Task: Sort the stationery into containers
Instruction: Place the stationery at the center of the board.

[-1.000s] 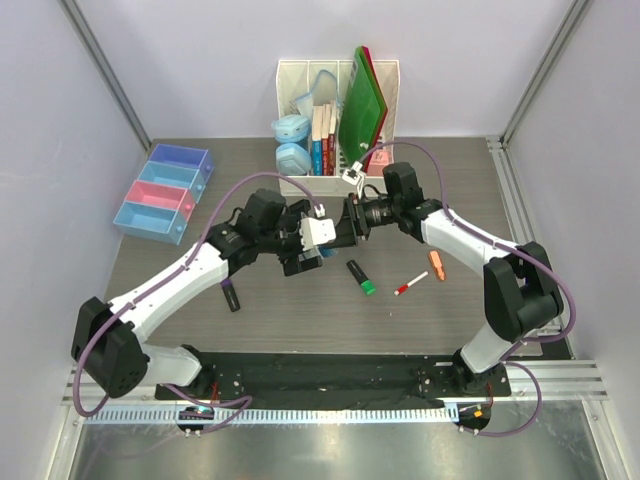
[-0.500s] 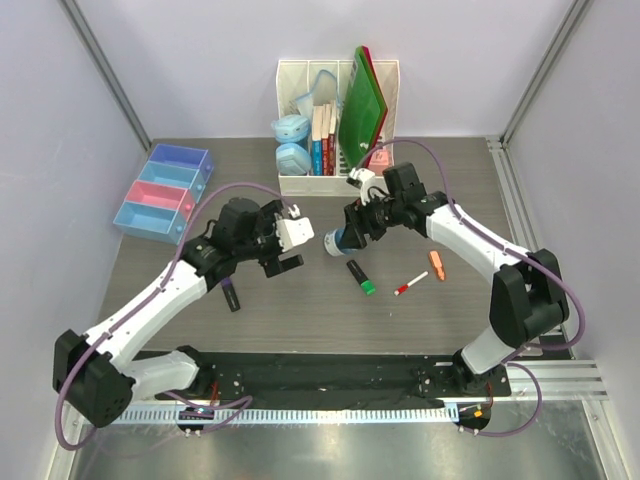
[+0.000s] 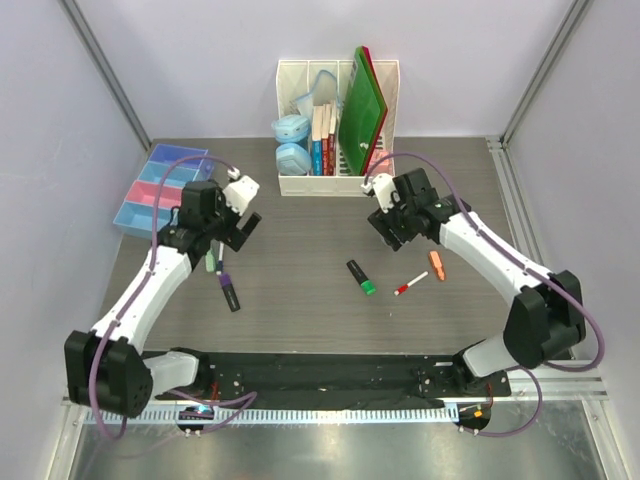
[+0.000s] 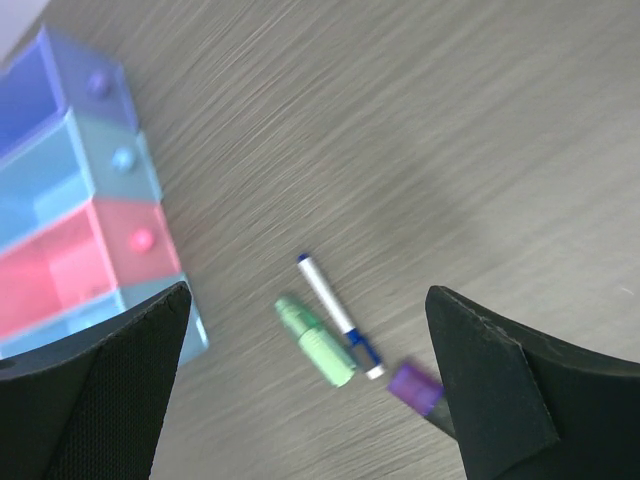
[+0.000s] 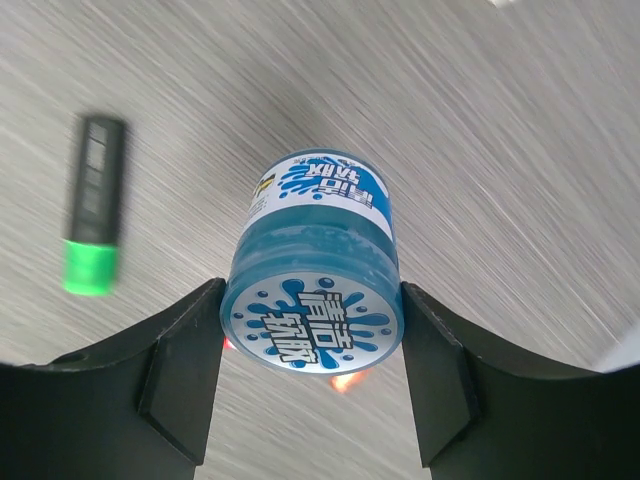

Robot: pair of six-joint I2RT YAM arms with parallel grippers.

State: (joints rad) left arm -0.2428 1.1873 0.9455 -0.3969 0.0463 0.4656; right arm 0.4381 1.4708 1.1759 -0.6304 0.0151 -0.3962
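Stationery: loose in two clusters on the table, one piece held above it; all outside the containers
Table: grey wood grain; arm bases at the near edge
File rack: white, slotted, upright at the far edge, centre; holds books, green folders and two pale blue cases
Containers: four translucent trays in a row at far left, side by side and touching; far to near: purple, light blue, pink, light blue
Left gripper: jaws spread wide, nothing between them; hovers above the left cluster, just beside the near end of the tray row
Right gripper: jaws part-way in, clamped on the round pot, one finger against each side; right of centre, in front of the rack
Round pot: blue, printed label; tilted between the fingers, flat end toward the wrist camera
Green-ended marker: black, flat on the table near the middle
Purple-ended marker: black, flat, nearest the arm bases in the left cluster
Mint highlighter: flat, just beside the blue-capped pen, roughly parallel; touching or not, cannot tell
Red-capped pen: flat, between the green-ended marker and the orange piece
Orange piece: right of the red-capped pen, apart from it
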